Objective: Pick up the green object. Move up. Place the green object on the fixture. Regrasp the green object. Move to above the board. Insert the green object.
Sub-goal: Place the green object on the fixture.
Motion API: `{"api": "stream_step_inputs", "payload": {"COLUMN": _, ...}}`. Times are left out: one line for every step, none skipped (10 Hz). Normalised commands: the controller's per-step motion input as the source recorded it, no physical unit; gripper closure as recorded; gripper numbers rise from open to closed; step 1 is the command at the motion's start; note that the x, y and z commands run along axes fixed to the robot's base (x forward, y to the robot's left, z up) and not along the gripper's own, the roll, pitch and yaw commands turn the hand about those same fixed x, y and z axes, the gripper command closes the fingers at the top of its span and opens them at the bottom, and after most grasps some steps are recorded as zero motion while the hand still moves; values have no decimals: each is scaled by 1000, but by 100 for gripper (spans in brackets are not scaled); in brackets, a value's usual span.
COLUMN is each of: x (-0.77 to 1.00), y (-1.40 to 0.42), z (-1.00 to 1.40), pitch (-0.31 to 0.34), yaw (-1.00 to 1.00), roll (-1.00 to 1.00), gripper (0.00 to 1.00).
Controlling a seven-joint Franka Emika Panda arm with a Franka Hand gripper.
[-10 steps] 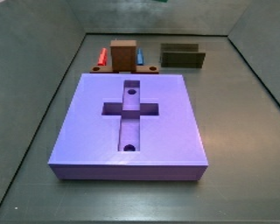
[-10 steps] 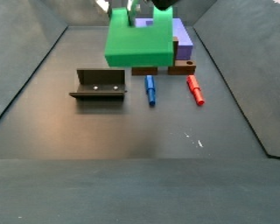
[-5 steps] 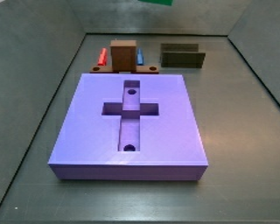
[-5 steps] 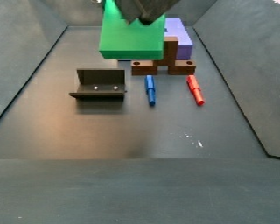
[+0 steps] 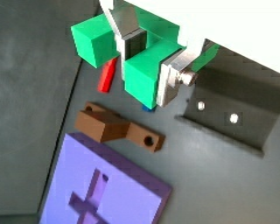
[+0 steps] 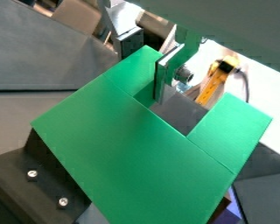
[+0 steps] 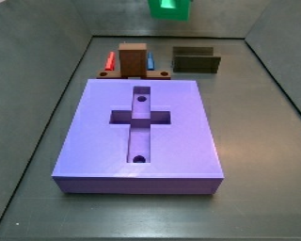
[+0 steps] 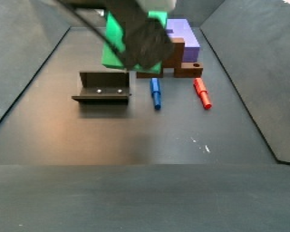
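My gripper [image 5: 149, 57] is shut on the green object [image 5: 143, 74], one finger in its notch and one on its outer side. It holds the block in the air. In a wrist view the green object [image 6: 130, 157] fills the picture, with the gripper [image 6: 149, 66] at its notch. The fixture [image 5: 241, 109] stands on the floor below and beside the block. In a side view the green object [image 7: 171, 8] hangs at the top edge, beyond the purple board [image 7: 147, 132]. In a side view my blurred arm [image 8: 130, 32] covers most of the green object [image 8: 110, 54], above the fixture [image 8: 102, 88].
A brown block [image 7: 132, 58] stands behind the board with a red piece [image 7: 104, 62] and a blue piece [image 7: 156, 63] beside it. The fixture [image 7: 198, 60] is at the back right. Dark walls close in the floor.
The arm has carried the green object lower and towards the fixture. It now shows at the top of a side view, and the arm covers it in the other.
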Motion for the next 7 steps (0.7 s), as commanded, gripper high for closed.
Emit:
{"api": "stream_step_inputs", "payload": {"x": 931, "y": -369, "z": -326, "pitch": -80, "yaw": 0, "roll": -131, "gripper": 100}}
{"api": "stream_step_inputs", "payload": {"x": 940, "y": -291, "z": -251, "pitch": 0, "yaw": 149, "roll": 189, "gripper": 100}}
{"api": "stream_step_inputs", "payload": {"x": 911, "y": -57, "z": -66, "pitch": 0, "yaw": 137, "roll": 526, "gripper": 100}}
{"api": "stream_step_inputs", "payload": {"x": 820, "y": -46, "z": -106, "pitch": 0, "yaw": 171, "roll": 480, "gripper": 100}}
{"api": "stream_step_inputs", "payload": {"x": 840, "y": -369, "z": -283, "pitch": -137, "yaw": 66, "roll": 337, "gripper": 100}}
{"api": "stream_step_inputs", "payload": {"x": 280, "y": -166, "z": -189, "pitch": 0, "yaw": 0, "roll": 57, "gripper": 100}}
{"api": "stream_step_inputs", "payload": {"x": 57, "y": -89, "z": 0, "pitch": 0, "yaw": 0, "roll": 23, "gripper": 100}}
